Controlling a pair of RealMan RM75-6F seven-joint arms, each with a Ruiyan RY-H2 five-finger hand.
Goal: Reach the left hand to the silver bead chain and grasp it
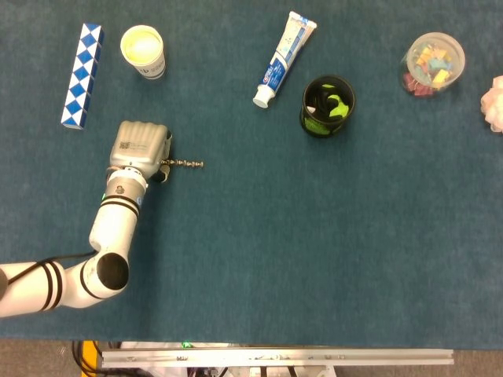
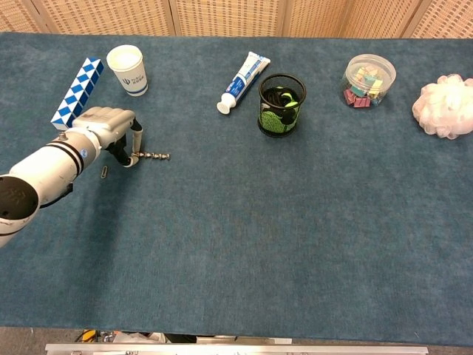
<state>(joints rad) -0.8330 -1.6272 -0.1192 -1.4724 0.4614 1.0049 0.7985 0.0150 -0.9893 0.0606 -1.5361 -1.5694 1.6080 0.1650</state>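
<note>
The silver bead chain [image 1: 187, 163] lies straight on the blue cloth, left of the middle, and shows in the chest view as a short silver bead chain [image 2: 153, 156]. My left hand [image 1: 140, 145] sits at the chain's left end, back of the hand up, and hides that end. In the chest view the left hand [image 2: 107, 122] points its fingers [image 2: 136, 140] down to the cloth on both sides of the chain's end. Whether they pinch it is not visible. My right hand is outside both views.
A blue-and-white folding puzzle [image 1: 82, 75] and a paper cup [image 1: 143, 50] lie behind the hand. A toothpaste tube [image 1: 283, 58], a black mesh pot [image 1: 328, 105], a clear tub of clips [image 1: 432, 63] and a pink puff [image 2: 446, 106] stand further right. A small dark clip [image 2: 104, 172] lies beside the wrist.
</note>
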